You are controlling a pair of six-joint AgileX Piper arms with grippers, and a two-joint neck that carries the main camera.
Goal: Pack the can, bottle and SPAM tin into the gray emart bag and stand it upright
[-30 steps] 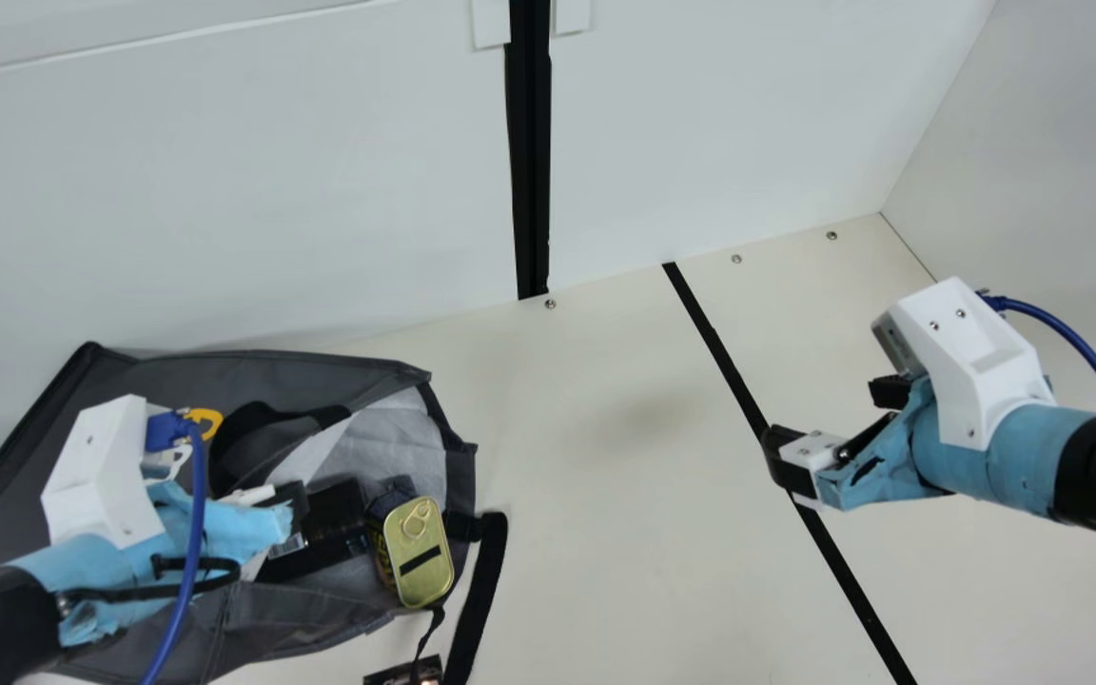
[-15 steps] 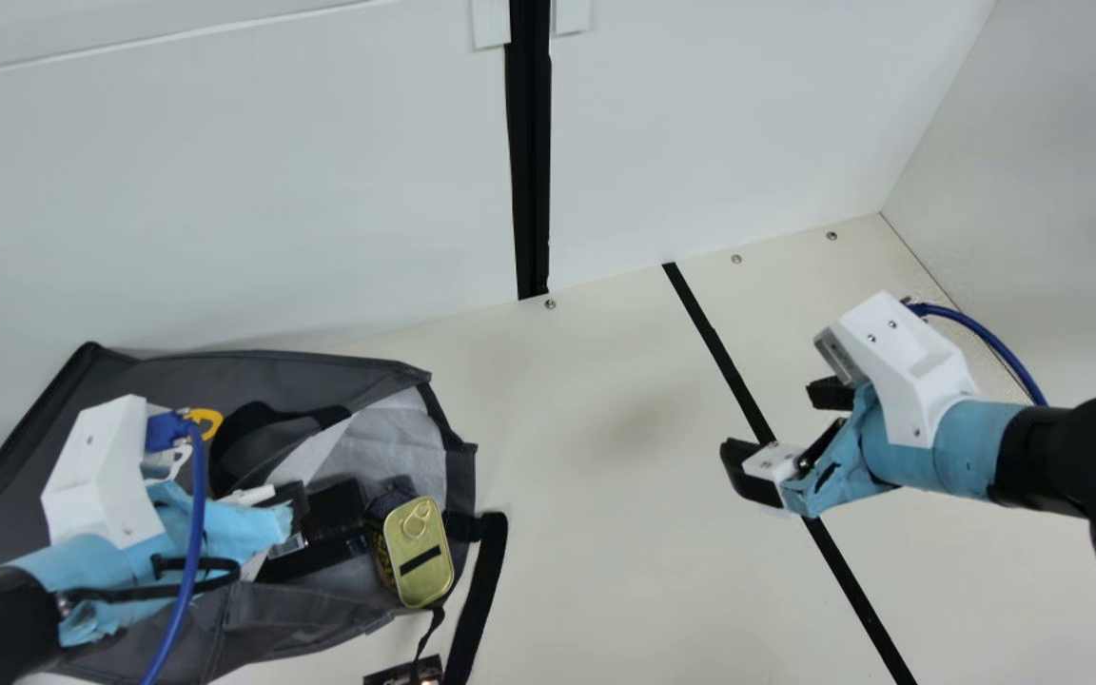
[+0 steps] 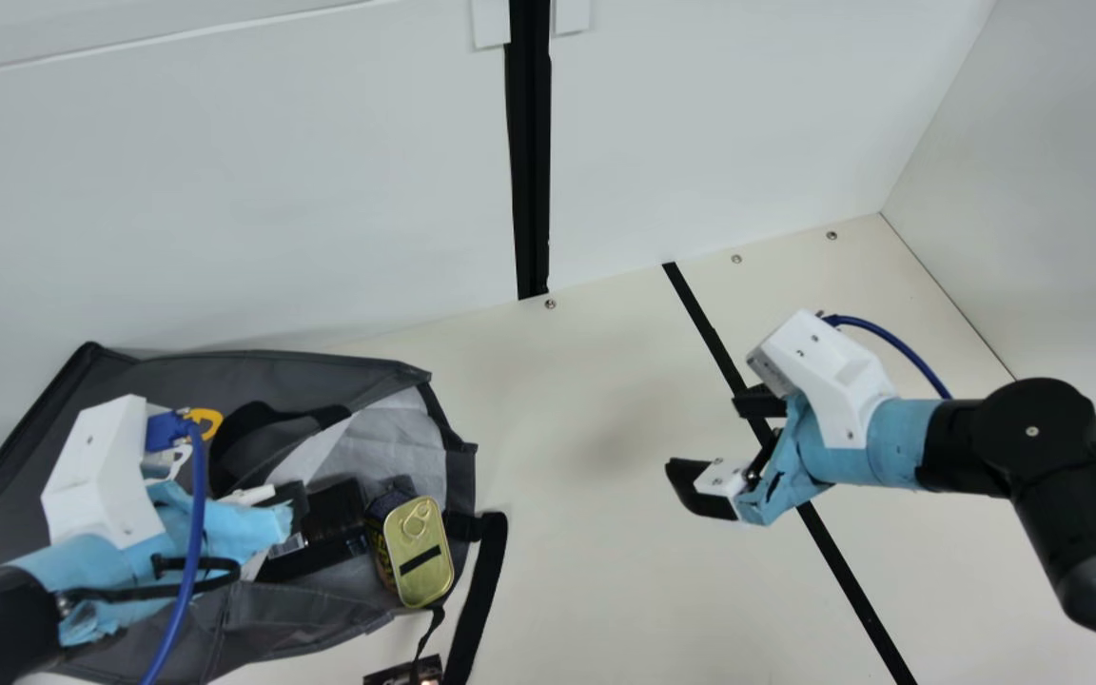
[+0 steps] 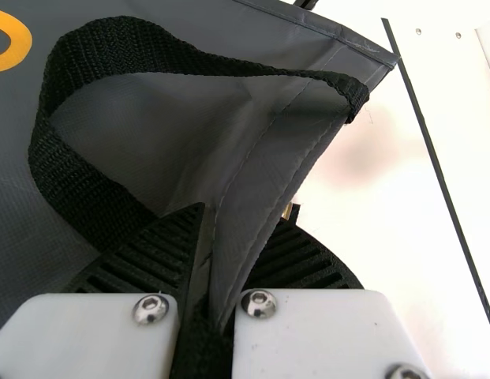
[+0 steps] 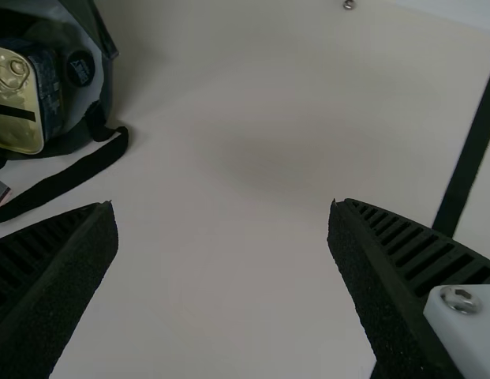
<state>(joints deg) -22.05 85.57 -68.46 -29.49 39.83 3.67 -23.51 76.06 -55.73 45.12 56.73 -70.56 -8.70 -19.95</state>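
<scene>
1. Fabric at the rim of the gray emart bag [image 3: 263, 614] is pinched in the left tool [image 4: 238, 225], its fingers pressed together with only the cloth between them. That grip probably steadies the floppy side and keeps the mouth spread for loading.
2. The bag lies on its side on the bench [image 3: 596, 580], its mouth toward the middle. Lying flat, it likely lets goods go in sideways, without a drop.
3. The SPAM tin [image 3: 420, 552], gold lid and pull ring facing out, sits just within the mouth, near the rim. It looks packed but shallow, so it could slide out if the bag were tipped carelessly.
4. Beside the tin, a round black end [image 5: 80, 69] shows, and a dark object [image 3: 334, 514] lies deeper inside. These may be the can and bottle; which is which I cannot tell.
5. The right tool [image 5: 222, 207] is wide open and empty above the bench, well apart from the bag. Spread like that, it seems ready to take the free side of the mouth or the handle [image 3: 481, 590].
6. Loading looks nearly finished; standing the bag upright remains. Both sides of the rim probably need lifting together, lest the load spill.
</scene>
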